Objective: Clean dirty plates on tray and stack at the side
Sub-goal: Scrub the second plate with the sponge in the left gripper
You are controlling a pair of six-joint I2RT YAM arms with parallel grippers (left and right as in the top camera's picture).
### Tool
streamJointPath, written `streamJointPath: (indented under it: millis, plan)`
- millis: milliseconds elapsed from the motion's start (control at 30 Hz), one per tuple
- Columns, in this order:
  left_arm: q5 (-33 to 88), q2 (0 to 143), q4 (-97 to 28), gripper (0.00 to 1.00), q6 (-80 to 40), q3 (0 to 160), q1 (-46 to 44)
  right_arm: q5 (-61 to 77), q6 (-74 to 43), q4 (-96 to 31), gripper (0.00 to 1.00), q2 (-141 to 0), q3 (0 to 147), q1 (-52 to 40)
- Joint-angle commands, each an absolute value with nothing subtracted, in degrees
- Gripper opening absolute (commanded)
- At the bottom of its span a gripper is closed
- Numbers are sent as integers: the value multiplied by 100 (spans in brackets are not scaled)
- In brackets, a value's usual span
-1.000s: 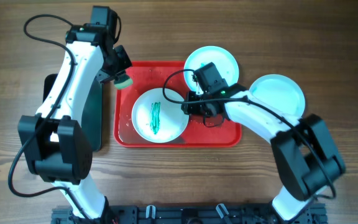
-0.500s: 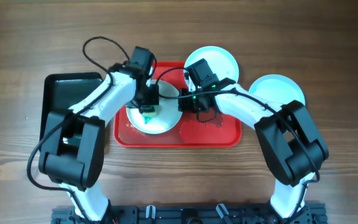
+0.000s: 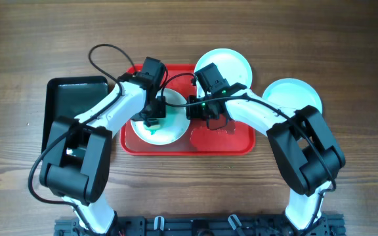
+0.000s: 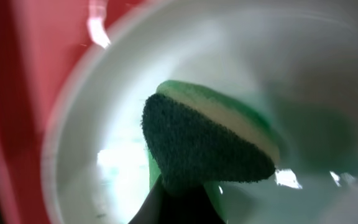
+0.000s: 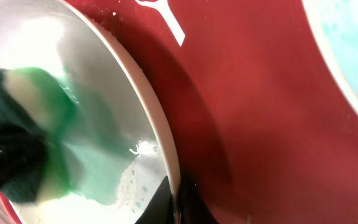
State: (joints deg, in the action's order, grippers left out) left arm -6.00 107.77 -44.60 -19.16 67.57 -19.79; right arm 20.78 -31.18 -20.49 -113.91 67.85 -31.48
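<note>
Since 0.5 s ago, your left gripper (image 3: 152,122) has slid the sponge (image 3: 151,130) a short way toward the near-left part of the red tray (image 3: 241,141). 1.0 s ago that arm was off the tray's far-left corner and the smear was still 1 narrow stripe.

Findings at this moment:

1. Plate 1 (image 3: 172,133) lies on the left half of the tray. Its right rim is raised off the tray floor, as the right wrist view shows.
2. The left gripper is closed on the sponge, with the dark scouring face toward the left wrist camera and the sponge down in the plate's bowl.
3. The green smear (image 5: 86,162) is spread into a wet, pale green patch beside the sponge, with small bubbles near the rim.
4. Your right gripper (image 3: 197,113) is clamped on plate 1's right rim, 1 finger on each side of the edge, over the middle of the tray.
5. Plate 2 (image 3: 235,64) overlaps the tray's far-right edge. Plate 3 (image 3: 294,97) sits on the table just off the tray's right side.
6. The black tray (image 3: 61,105) lies beside the red tray's left end.
</note>
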Motion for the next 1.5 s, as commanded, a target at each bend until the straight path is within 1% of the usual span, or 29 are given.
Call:
streamJointPath:
  millis: [0, 67, 133, 200, 233, 267, 333, 367, 400, 467, 533, 567, 633, 700, 767, 800, 867, 900, 933, 967, 1000, 1100, 1133, 1200, 1233, 1300, 1367, 1400, 1467]
  plan:
    - [-2043, 10831, -4523, 4, -2596, 6687, -1890, 2228, -3013, -2038, 4, -11465, 6871, -3133]
    - [-1855, 10831, -4355, 4, -2383, 6687, -1890, 2228, -3015, -2040, 4, -11465, 6869, -3133]
    - [-615, 10831, -4007, 4, -1374, 6687, -1890, 2226, -3015, -2038, 4, -11465, 6869, -3133]
    - [1769, 10831, -3920, 4, -75, 6687, -1890, 2226, -3013, -2056, 4, -11465, 6869, -3133]
    - [2390, 10831, -4034, 4, 226, 6687, -1890, 2226, -3011, -2058, 4, -11465, 6869, -3133]
    - [2709, 10831, -4213, 4, 410, 6687, -1890, 2209, -3013, -2058, 4, -11465, 6869, -3133]
    - [2895, 10831, -4746, 4, 742, 6687, -1890, 2206, -3011, -2056, 4, -11465, 6869, -3133]
    - [2893, 10831, -4971, 4, 906, 6687, -1890, 2206, -3011, -2056, 4, -11465, 6869, -3133]
    - [2467, 10831, -5177, 4, 965, 6687, -1855, 2209, -3011, -2056, 4, -11465, 6869, -3133]
    - [941, 10831, -5041, 4, 45, 6687, -1824, 2209, -3011, -2058, 5, -11465, 6869, -3133]
    - [-1306, 10831, -4751, 4, -1470, 6687, -1820, 2209, -3011, -2058, 4, -11465, 6869, -3133]
    - [-1846, 10833, -4515, 4, -1855, 6685, -1820, 2209, -3011, -2058, 4, -11465, 6869, -3133]
    - [-1949, 10833, -3977, 4, -2045, 6685, -1820, 2209, -3000, -2060, 5, -11465, 6869, -3133]
    - [-2112, 10833, -3754, 4, -2423, 6685, -1822, 2209, -3002, -2060, 4, -11465, 6869, -3133]
    - [-1968, 10833, -3673, 4, -2683, 6685, -1828, 2209, -3000, -2060, 4, -11465, 6869, -3133]
    - [-1363, 10833, -3675, 4, -2329, 6685, -1863, 2209, -3000, -2058, 4, -11465, 6869, -3133]
    - [845, 10833, -3656, 4, -904, 6685, -1940, 2209, -3004, -2056, 4, -11465, 6869, -3133]
    - [1927, 10833, -3656, 4, -469, 6685, -1968, 2209, -3000, -2053, 4, -11465, 6869, -3133]
    - [2309, 10833, -3651, 4, -368, 6685, -1977, 2209, -3000, -2053, 4, -11465, 6869, -3133]
    - [2969, 10833, -3627, 4, -296, 6685, -1994, 2211, -3000, -2053, 4, -11465, 6869, -3133]
    - [3186, 10833, -3616, 4, -298, 6685, -1994, 2211, -3000, -2056, 4, -11465, 6869, -3133]
    - [3173, 10833, -3695, 4, -342, 6685, -1997, 2211, -3000, -2058, 4, -11465, 6869, -3133]
    - [2864, 10833, -3778, 4, -353, 6685, -1997, 2211, -2998, -2058, 4, -11465, 6869, -3133]
    - [1780, 10833, -3820, 4, -932, 6685, -1997, 2211, -3000, -2058, 4, -11465, 6869, -3133]
    - [718, 10833, -3830, 4, -1492, 6685, -1997, 2213, -3000, -2058, 4, -11465, 6869, -3133]
    - [-609, 10833, -3811, 4, -2163, 6685, -1997, 2213, -3000, -2058, 4, -11465, 6869, -3133]
    - [-1441, 10833, -3603, 4, -2600, 6685, -1999, 2213, -3000, -2056, 4, -11465, 6869, -3133]
    - [-1553, 10833, -3354, 4, -2622, 6685, -1999, 2215, -3002, -2056, 4, -11465, 6869, -3133]
    - [-1323, 10833, -2945, 4, -2622, 6685, -2014, 2213, -3000, -2058, 4, -11465, 6869, -3133]
